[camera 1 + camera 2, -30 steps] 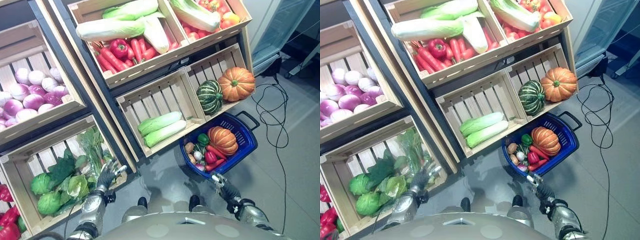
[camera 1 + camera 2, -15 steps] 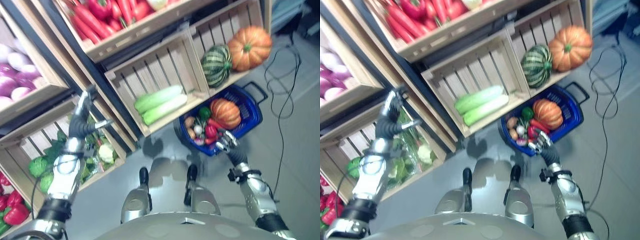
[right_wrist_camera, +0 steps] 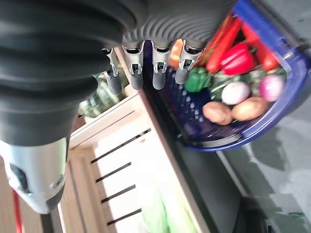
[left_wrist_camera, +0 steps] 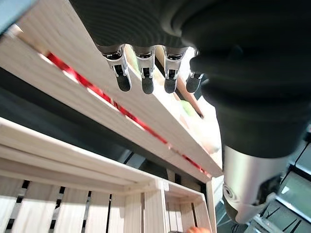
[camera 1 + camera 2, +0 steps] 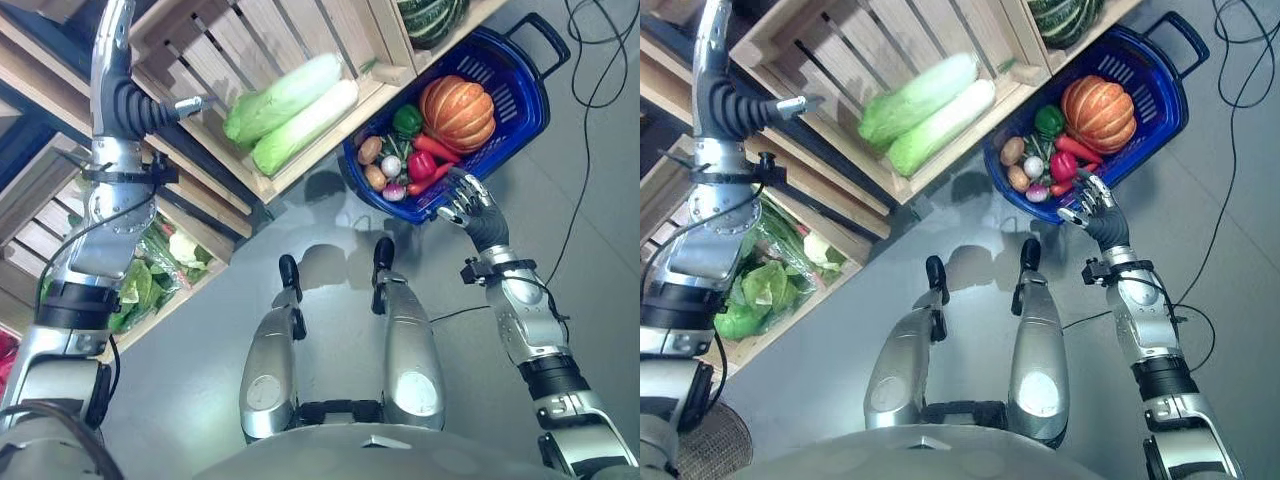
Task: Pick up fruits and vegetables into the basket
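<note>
At about one o'clock in the left eye view, a blue basket [image 5: 520,95] sits on the grey floor [image 5: 200,340] against the wooden crates. It holds an orange pumpkin [image 5: 458,100], a green pepper [image 5: 406,120], red peppers [image 5: 421,165], potatoes [image 5: 370,150] and a small pale onion [image 5: 390,166]. The right hand [image 5: 470,205] hangs just beside the basket's near rim at three o'clock, fingers relaxed and slightly spread, holding nothing. At eleven o'clock the left hand [image 5: 125,105] is raised in front of a wooden crate [image 5: 300,40] that holds two napa cabbages [image 5: 290,110]; its thumb sticks out sideways. Leafy greens [image 5: 150,280] lie in a lower crate at nine o'clock.

From the right eye view, the same layout shows, with a striped green squash [image 5: 1065,15] in the crate at twelve o'clock above the basket.

Past the left wrist view's straight, empty fingers [image 4: 146,80] run pale wooden crate slats [image 4: 73,73].

Beyond the right wrist view's loosely straight fingers [image 3: 158,73], which hold nothing, lies the basket's blue wall, with the green pepper, red peppers, onion and potatoes inside.
</note>
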{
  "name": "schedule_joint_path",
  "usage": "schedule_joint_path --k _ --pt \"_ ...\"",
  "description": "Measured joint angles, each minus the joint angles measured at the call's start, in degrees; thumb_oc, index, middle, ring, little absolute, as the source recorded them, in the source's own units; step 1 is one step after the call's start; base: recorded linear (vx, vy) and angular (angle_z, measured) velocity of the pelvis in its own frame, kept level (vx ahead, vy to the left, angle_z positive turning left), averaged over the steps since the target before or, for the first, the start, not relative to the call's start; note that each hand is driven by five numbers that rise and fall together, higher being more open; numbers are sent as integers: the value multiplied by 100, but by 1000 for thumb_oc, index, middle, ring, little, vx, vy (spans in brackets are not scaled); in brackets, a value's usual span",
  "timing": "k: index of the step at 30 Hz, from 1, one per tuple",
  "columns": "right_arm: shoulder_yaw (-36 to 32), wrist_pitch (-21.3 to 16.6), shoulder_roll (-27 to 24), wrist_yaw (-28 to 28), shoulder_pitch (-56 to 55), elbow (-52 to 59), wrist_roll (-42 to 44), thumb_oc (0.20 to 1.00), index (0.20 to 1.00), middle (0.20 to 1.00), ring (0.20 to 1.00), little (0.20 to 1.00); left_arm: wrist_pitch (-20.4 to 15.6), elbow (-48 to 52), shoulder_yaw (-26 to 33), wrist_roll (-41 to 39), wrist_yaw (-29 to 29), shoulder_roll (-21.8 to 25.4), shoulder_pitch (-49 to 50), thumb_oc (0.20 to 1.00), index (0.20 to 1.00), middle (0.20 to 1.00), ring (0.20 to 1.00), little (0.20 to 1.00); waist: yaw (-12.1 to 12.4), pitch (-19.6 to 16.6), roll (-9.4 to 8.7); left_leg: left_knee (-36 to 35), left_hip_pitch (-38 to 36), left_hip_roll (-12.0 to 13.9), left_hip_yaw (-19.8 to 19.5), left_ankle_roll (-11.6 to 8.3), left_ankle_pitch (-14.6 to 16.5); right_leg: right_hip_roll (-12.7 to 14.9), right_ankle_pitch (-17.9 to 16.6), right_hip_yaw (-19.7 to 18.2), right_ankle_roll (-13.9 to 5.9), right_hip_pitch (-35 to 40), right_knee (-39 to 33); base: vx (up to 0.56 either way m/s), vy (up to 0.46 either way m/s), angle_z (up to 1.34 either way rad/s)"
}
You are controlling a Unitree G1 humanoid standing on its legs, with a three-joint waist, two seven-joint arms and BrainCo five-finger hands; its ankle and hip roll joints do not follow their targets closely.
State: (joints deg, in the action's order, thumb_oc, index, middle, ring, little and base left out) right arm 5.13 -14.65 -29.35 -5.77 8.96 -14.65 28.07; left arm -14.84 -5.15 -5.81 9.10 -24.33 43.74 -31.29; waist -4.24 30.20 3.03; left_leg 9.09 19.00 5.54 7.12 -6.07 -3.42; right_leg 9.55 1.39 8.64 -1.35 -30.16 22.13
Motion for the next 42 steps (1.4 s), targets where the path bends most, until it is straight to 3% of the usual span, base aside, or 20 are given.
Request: schedule_joint_path --k 6,13,21,30,42 --pt "145 105 -117 340 191 274 1 1000 1000 1000 1000 1000 626 -25 -471 -9 -18 -16 -712 1000 1000 1000 1000 1000 -211 72 -4 339 421 115 0 -52 85 -86 26 -45 41 -388 211 -26 -23 -5" --pt "254 177 -112 691 434 474 -12 1000 1000 1000 1000 1000 997 -350 -846 -14 -298 -226 -1348 1000 1000 1000 1000 1000 -280 84 -4 588 869 150 78 -74 129 -120 26 -172 59 -881 399 -6 12 -7" --pt "477 244 -105 912 789 563 -60 1000 1000 1000 1000 1000 1521 -1208 -1300 4 -796 -553 -1732 1000 1000 1000 1000 1000 -407 98 -8 965 1366 165 65 -80 263 -117 23 -228 64 -1307 560 2 6 0" --pt "616 311 -209 886 1097 573 -116 1000 1000 1000 1000 1000 2434 -2782 -1714 -18 -1149 -615 -2332 1000 1000 1000 1000 1000 -585 109 -28 1210 1662 151 136 -64 394 -107 50 -369 112 -1637 725 51 73 -4" --pt "711 352 -461 737 1160 684 -101 1000 1000 1000 1000 1000 2727 -3968 -1735 -692 -1810 -646 -3170 1000 1000 1000 1000 1000 -872 111 -31 1312 2003 152 304 -55 443 -131 49 -561 111 -2099 822 16 63 -6"
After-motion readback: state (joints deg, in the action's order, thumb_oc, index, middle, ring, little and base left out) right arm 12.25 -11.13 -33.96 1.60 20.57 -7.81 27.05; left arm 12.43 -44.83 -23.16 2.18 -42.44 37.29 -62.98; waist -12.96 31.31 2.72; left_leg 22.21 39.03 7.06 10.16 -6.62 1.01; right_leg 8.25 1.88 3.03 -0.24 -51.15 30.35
